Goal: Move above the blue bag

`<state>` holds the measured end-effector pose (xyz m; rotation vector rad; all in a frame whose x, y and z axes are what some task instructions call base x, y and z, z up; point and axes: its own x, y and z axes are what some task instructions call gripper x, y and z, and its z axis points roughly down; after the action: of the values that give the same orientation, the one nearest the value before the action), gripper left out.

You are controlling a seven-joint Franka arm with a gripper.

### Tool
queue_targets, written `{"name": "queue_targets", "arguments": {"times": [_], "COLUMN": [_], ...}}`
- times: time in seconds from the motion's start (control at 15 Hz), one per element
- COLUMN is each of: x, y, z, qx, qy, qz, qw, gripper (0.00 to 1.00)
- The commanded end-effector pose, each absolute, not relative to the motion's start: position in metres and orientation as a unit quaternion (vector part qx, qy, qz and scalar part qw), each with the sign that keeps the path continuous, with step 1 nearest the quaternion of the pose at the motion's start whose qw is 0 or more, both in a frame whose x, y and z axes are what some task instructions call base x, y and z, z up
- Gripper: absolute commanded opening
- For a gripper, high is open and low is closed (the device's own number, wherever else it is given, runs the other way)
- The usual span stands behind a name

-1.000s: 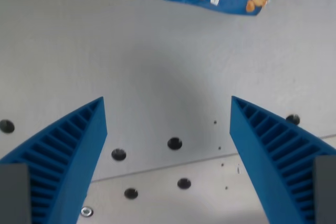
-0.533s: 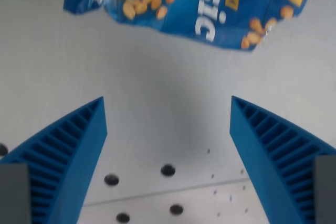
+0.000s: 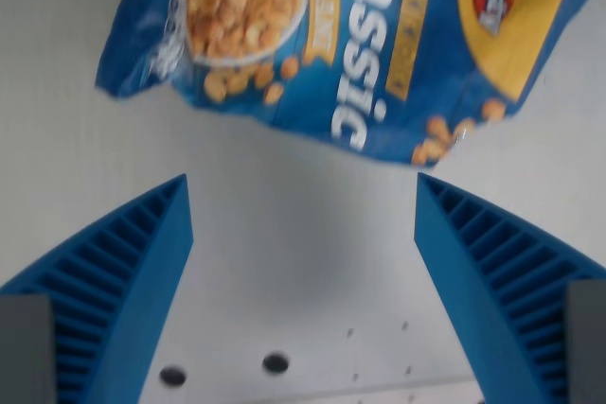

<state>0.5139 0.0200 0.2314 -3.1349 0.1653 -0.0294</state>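
Blue ribbed fingers of the end effector (image 3: 303, 201) stand wide apart and empty over the pale bench (image 3: 303, 262), while the blue bag (image 3: 341, 40) lies ahead at the wrist view's top, so the approach step calls for further forward travel.

The blue bag (image 3: 350, 44) bears sideways white letters, seemingly "assic".

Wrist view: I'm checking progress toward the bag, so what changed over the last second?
The camera advanced toward the blue bag: only its lower edge showed at the top before, now much of its printed face fills the upper picture, and the table holes slid downward. The bag itself likely never moved. The gripper stayed open and empty, nothing grasped or released.
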Motion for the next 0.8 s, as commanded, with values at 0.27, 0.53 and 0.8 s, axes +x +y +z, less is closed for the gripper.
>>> {"name": "queue_targets", "arguments": {"times": [0.27,0.53,0.8], "x": [0.545,0.560,0.572], "y": [0.006,-0.003,-0.010], "z": [0.221,0.214,0.209], "qx": [-1.000,-1.000,-1.000], "qy": [0.001,-0.007,-0.009], "qz": [-0.002,-0.007,-0.010], "qw": [-0.013,-0.010,-0.007], "gripper": [1.00,1.00,1.00]}}
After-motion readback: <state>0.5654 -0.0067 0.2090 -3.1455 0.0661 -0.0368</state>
